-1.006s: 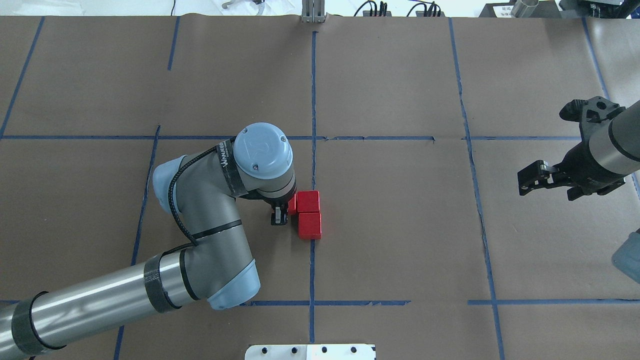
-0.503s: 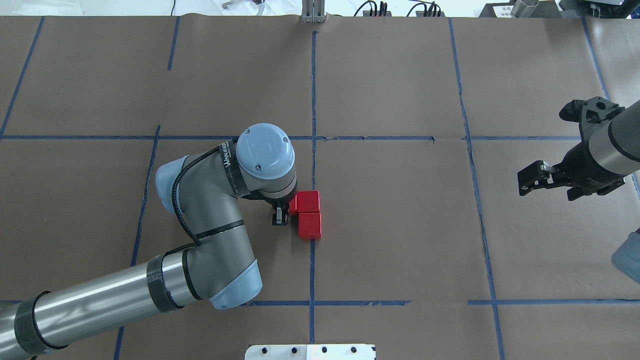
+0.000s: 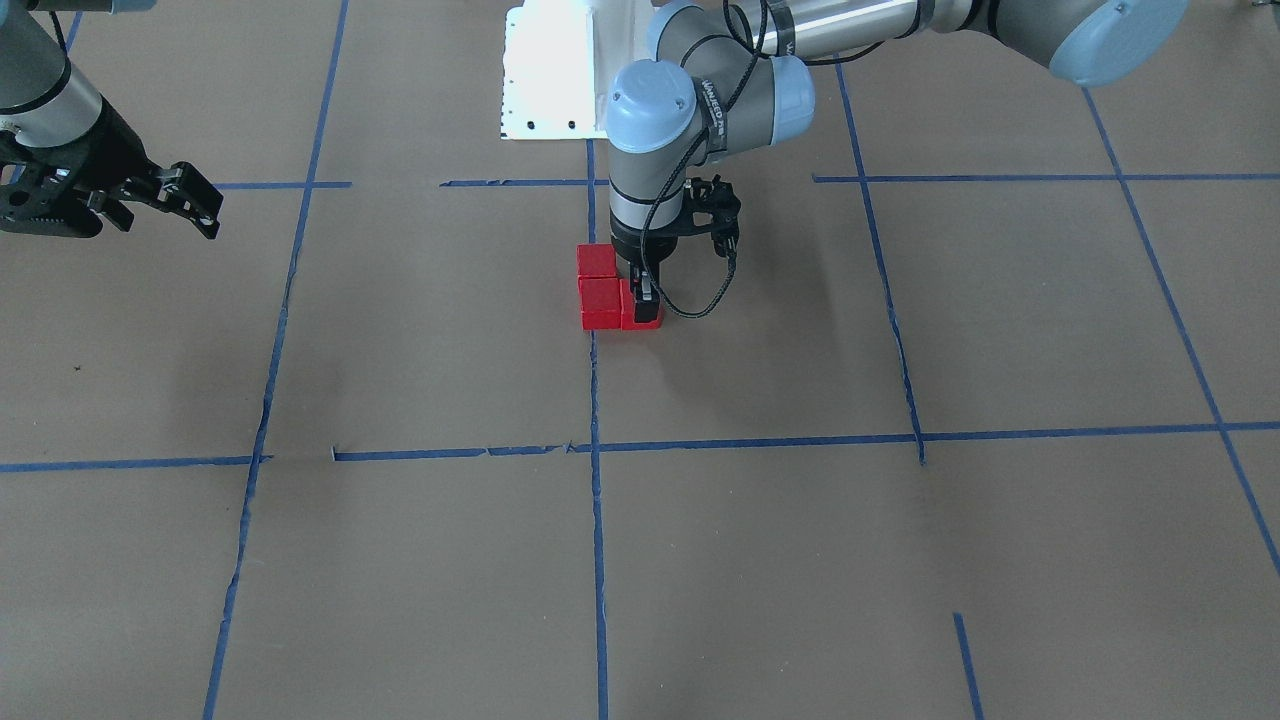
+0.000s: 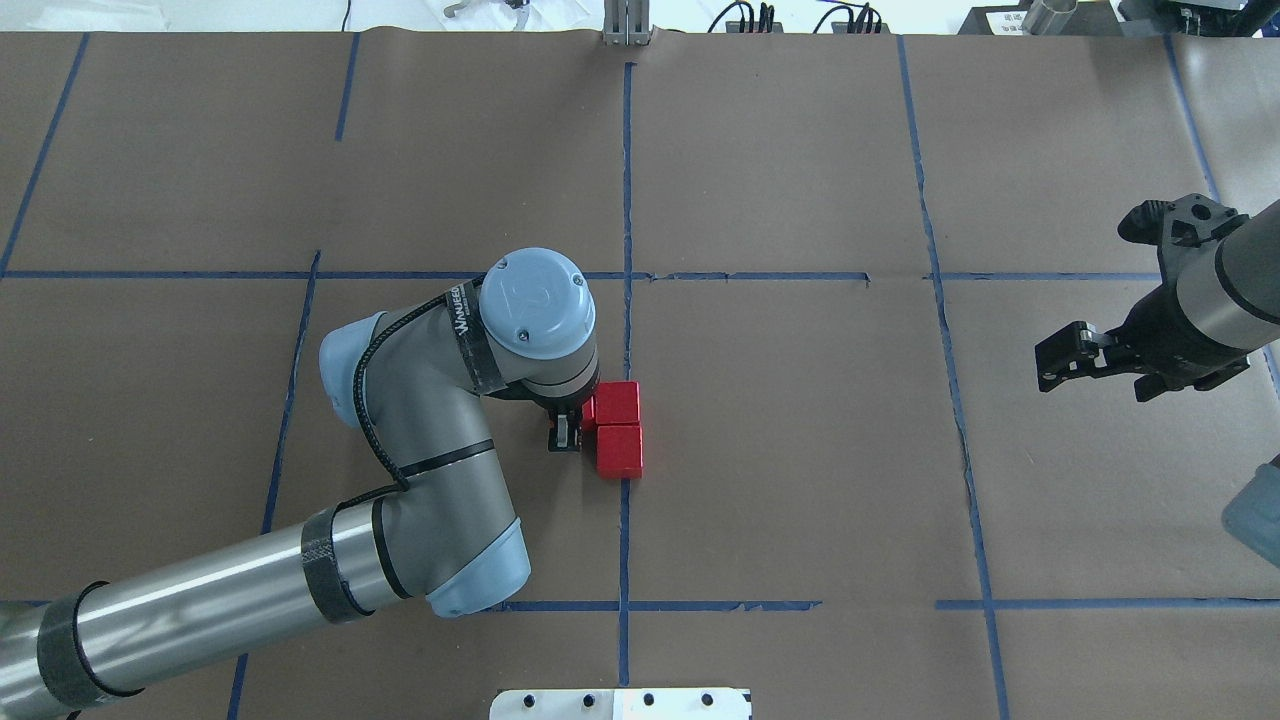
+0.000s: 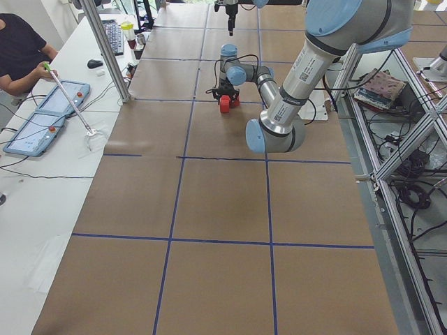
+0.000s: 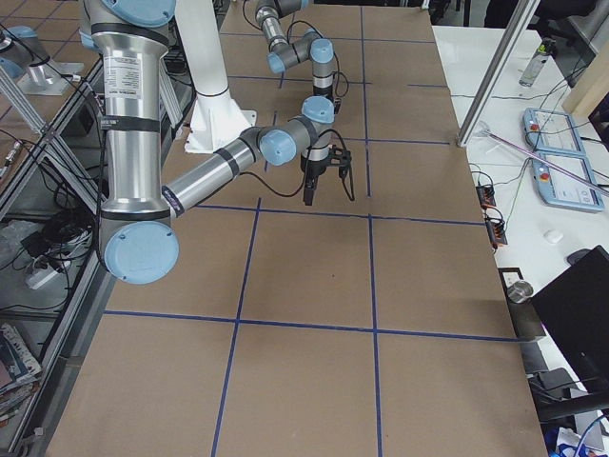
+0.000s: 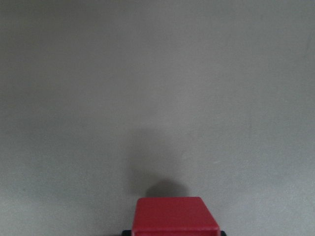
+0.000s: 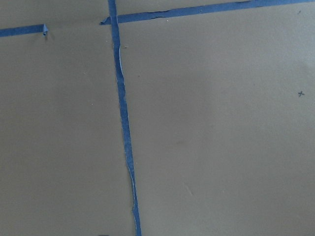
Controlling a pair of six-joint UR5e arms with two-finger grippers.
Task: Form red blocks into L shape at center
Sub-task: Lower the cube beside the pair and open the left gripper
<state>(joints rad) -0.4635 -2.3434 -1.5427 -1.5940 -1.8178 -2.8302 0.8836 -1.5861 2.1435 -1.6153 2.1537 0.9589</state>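
Observation:
Two red blocks (image 4: 616, 402) (image 4: 619, 450) lie touching in a column on the central vertical blue tape line (image 4: 627, 200). In the front view they show as one block (image 3: 597, 260) behind another (image 3: 600, 302). A third red block (image 3: 640, 316) sits against the far one, on my left side. My left gripper (image 3: 641, 302) (image 4: 574, 416) is opening around this third block, low at the paper. The left wrist view shows that block (image 7: 174, 216) between the dark fingers. My right gripper (image 4: 1046, 366) (image 3: 208, 212) is open and empty, far off to the right.
Brown paper with a blue tape grid covers the table. The white robot base plate (image 4: 620, 703) (image 3: 545, 70) is at the near edge. An operator's desk with control boxes (image 5: 52, 115) lies beyond the far edge.
My left arm has hardly moved; its gripper has begun to open around the third block. The right arm has not moved.

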